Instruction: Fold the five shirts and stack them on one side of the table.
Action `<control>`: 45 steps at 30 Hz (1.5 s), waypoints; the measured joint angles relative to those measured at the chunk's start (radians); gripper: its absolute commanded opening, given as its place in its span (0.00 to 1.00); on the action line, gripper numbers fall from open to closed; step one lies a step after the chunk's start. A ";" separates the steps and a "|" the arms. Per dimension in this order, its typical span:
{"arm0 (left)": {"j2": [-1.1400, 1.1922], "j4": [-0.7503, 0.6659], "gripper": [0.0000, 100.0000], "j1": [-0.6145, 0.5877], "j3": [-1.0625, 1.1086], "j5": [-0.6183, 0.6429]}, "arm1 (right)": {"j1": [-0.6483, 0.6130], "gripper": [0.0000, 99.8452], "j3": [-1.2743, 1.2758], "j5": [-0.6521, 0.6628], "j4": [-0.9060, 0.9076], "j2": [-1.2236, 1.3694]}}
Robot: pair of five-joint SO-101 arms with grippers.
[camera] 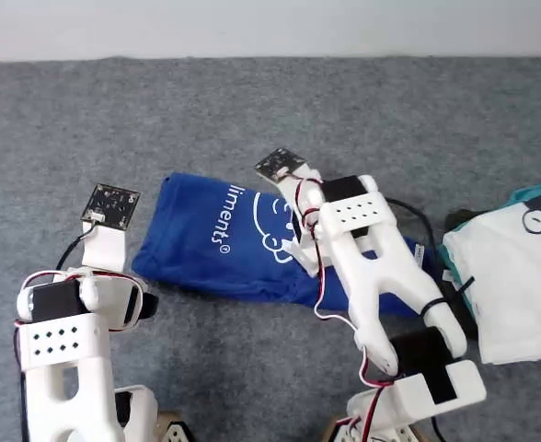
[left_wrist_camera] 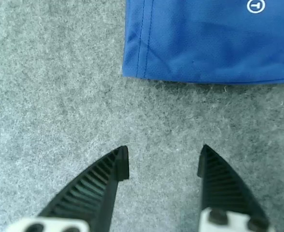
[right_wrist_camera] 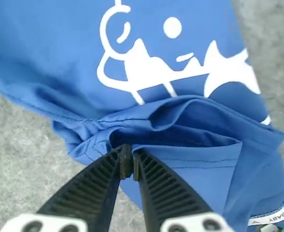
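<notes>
On the desk (camera: 252,120), fingers of the right gripper (right_wrist_camera: 127,162) pinch the blue shirt (camera: 206,249); the left gripper (left_wrist_camera: 164,154), fingers spread, should pin its corner.

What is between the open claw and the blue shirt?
Only bare grey mat. The left wrist view shows it between the left gripper and the blue shirt.

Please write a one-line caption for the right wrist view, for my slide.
Right end effector shut on a bunched fold of the blue shirt on the grey table.
</notes>
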 measured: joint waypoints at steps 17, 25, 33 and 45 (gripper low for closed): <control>0.000 0.000 0.23 0.000 0.000 0.000 | 0.029 0.20 -0.003 0.002 -0.060 0.101; 0.000 0.000 0.23 0.000 0.000 0.000 | 0.029 0.20 -0.005 0.002 -0.018 0.002; 0.000 -0.023 0.24 0.000 0.000 0.000 | 0.087 0.20 0.002 0.002 0.164 -0.261; 0.293 -0.087 0.29 -0.072 -0.344 0.018 | 0.222 0.20 0.054 0.063 0.189 -0.298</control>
